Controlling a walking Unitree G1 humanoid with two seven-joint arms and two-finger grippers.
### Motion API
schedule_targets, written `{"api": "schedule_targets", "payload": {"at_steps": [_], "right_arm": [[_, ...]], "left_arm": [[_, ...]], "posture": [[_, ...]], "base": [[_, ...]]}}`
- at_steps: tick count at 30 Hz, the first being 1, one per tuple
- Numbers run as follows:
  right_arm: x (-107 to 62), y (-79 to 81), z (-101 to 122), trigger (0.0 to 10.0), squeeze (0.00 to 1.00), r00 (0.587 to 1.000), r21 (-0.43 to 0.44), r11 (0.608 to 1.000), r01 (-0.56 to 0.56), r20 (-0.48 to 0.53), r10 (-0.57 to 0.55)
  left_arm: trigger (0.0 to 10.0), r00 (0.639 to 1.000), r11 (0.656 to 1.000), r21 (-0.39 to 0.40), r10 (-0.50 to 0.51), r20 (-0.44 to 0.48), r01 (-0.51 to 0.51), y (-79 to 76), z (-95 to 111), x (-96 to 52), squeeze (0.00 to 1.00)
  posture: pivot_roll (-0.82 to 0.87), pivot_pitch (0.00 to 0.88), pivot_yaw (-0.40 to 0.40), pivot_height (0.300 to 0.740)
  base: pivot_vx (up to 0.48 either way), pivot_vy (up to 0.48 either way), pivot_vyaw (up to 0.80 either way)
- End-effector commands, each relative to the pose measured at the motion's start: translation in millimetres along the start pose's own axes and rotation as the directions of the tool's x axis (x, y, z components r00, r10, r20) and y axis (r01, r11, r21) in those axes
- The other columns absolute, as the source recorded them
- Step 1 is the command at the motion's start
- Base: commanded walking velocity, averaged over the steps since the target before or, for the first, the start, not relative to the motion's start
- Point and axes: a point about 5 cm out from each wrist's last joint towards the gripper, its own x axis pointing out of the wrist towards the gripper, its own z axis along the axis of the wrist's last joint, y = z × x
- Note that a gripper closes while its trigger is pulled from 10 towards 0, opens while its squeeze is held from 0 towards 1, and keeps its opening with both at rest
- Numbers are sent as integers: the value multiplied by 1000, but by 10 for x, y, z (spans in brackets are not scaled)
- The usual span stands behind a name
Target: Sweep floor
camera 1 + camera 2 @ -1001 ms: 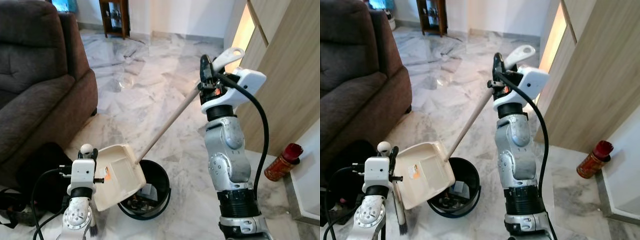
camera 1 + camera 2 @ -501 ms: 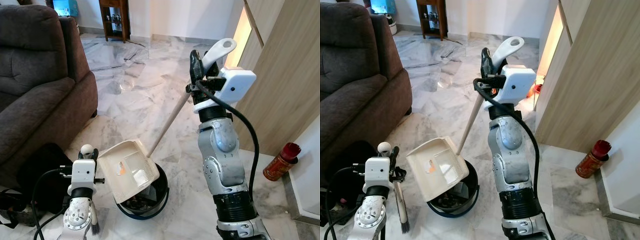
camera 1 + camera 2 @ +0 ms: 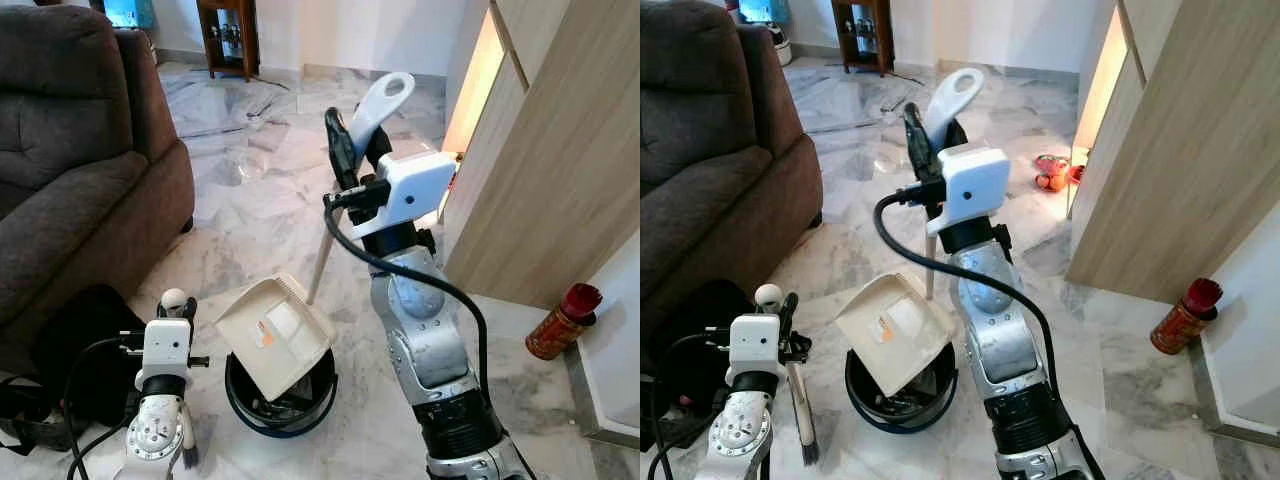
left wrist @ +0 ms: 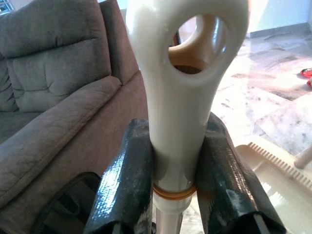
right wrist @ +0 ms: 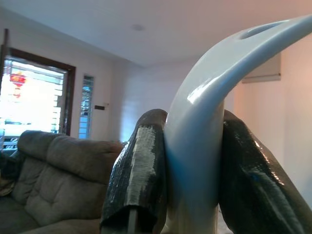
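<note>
Below, marble floor [image 3: 270,190] beside sofa [image 3: 70,170]; both jaws clamp broom [image 3: 800,400], dustpan [image 3: 275,330].

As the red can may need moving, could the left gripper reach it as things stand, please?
Probably not: the left gripper is shut on the brush handle, and the bucket and right arm stand between it and the red can.

The cream plastic dustpan [image 3: 275,333] tilts over the round black bucket [image 3: 246,404], hiding most of its inside; the debris beneath is too dark to identify. Left of the bucket, the small brush's dark bristles [image 3: 807,452] end just above the picture's lower edge.
</note>
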Motion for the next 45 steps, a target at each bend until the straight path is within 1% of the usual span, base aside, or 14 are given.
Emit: {"api": "schedule_targets", "payload": {"at_steps": [1, 6, 10, 15, 16, 21, 23, 28, 33, 35, 38, 40, 41, 45], "right_arm": [[34, 61, 230, 10000, 0, 992, -13, 1000, -26, 123, 28], [9, 161, 259, 10000, 0, 988, -23, 998, -59, 143, 62], [-17, 286, 270, 10000, 0, 978, -68, 990, -123, 158, 133], [-29, 330, 286, 10000, 0, 972, -96, 984, -148, 173, 162], [-40, 362, 296, 10000, 0, 965, -119, 978, -171, 181, 191], [-63, 416, 305, 10000, 0, 957, -127, 972, -197, 190, 219], [-71, 448, 319, 10000, 0, 955, -107, 974, -201, 200, 219], [-82, 479, 337, 10000, 0, 959, -56, 983, -175, 218, 183], [-97, 527, 359, 10000, 0, 954, -52, 982, -180, 234, 187], [-104, 558, 372, 10000, 0, 949, -65, 979, -195, 241, 205], [-104, 556, 391, 10000, 0, 943, -98, 976, -195, 255, 214], [-104, 555, 394, 10000, 0, 942, -104, 975, -195, 257, 216], [-105, 554, 400, 10000, 0, 938, -127, 972, -196, 264, 224], [-107, 556, 415, 10000, 0, 931, -166, 966, -196, 277, 236]], "left_arm": [[10000, 999, 1000, 7, 3, 52, -3, 28, 99, 46, 0], [10000, 999, 1000, 7, 2, 52, -2, 29, 98, 39, 0], [10000, 999, 1000, 7, -2, 53, 1, 31, 95, 33, 0], [10000, 999, 1000, 7, -8, 54, 8, 23, 95, 26, 0], [10000, 998, 1000, 7, -10, 54, 10, 22, 94, 25, 0], [10000, 998, 1000, 6, -13, 56, 13, 17, 97, 27, 0], [10000, 998, 1000, 6, -15, 57, 15, 17, 97, 25, 0], [10000, 998, 1000, 7, -16, 58, 16, 16, 103, 25, 0], [10000, 998, 1000, 8, -16, 57, 15, 20, 104, 26, 0], [10000, 998, 1000, 8, -14, 56, 14, 25, 103, 24, 0], [10000, 998, 1000, 8, -13, 56, 13, 29, 103, 23, 0], [10000, 998, 1000, 8, -13, 56, 12, 29, 104, 24, 0], [10000, 998, 1000, 8, -12, 57, 12, 29, 107, 25, 0], [10000, 998, 1000, 8, -11, 57, 10, 30, 107, 27, 0]], "posture": [[173, 81, 2, 740], [175, 78, 1, 740], [178, 70, 4, 740], [178, 63, 6, 740], [176, 60, 7, 740], [176, 59, 7, 740], [177, 55, 8, 740], [182, 59, 9, 740], [181, 64, 9, 740], [181, 68, 9, 740], [180, 69, 9, 740], [180, 69, 9, 740], [181, 68, 9, 740], [181, 70, 8, 740]], "base": [[0, 0, 0], [0, 0, 0], [0, 0, 0], [0, 0, 0], [0, 0, 0], [0, 0, 0], [0, 0, 0], [0, 0, 0], [0, 0, 0], [0, 0, 0], [0, 0, 0], [0, 0, 0], [0, 0, 0], [0, 0, 0]]}}
